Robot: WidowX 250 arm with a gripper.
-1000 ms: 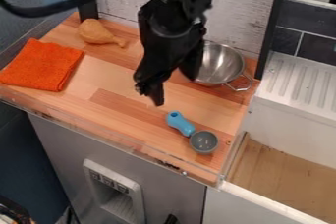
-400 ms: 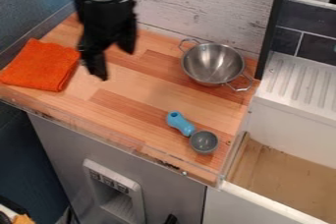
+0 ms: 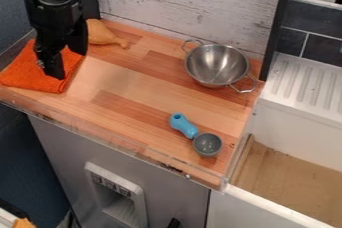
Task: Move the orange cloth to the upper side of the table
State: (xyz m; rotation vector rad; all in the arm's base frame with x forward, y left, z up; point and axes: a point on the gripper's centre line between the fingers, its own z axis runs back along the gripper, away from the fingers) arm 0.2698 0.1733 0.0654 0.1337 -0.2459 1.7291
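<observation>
The landmark was the metal bowl (image 3: 217,64), a round, polished vessel with a smooth concave interior and two bent-wire handles, one at its upper left and one at its lower right. It rested upright on the butcher-block counter (image 3: 143,102), a flat surface of wood strips in pale and reddish tones.

The orange cloth (image 3: 25,74), a soft textile with a fuzzy nap and a roughly four-sided outline, lay flat on the counter, well apart from the bowl on its left. The black gripper (image 3: 69,64), of angular, hard-edged form, hung over the cloth, likewise left of the bowl. Its two fingers were spread apart, with orange fabric visible between them. There was no contact between fingertips and cloth.

The toy drumstick (image 3: 100,33), tan, smooth and bulbous with a tapered end, lay left of the bowl and slightly higher in the view. The scoop (image 3: 206,144), with a rounded grey cup and a blue handle pierced at its end, lay below the bowl. Above and behind the bowl stood the whitewashed plank wall (image 3: 194,9), its grain and knots exposed.
</observation>
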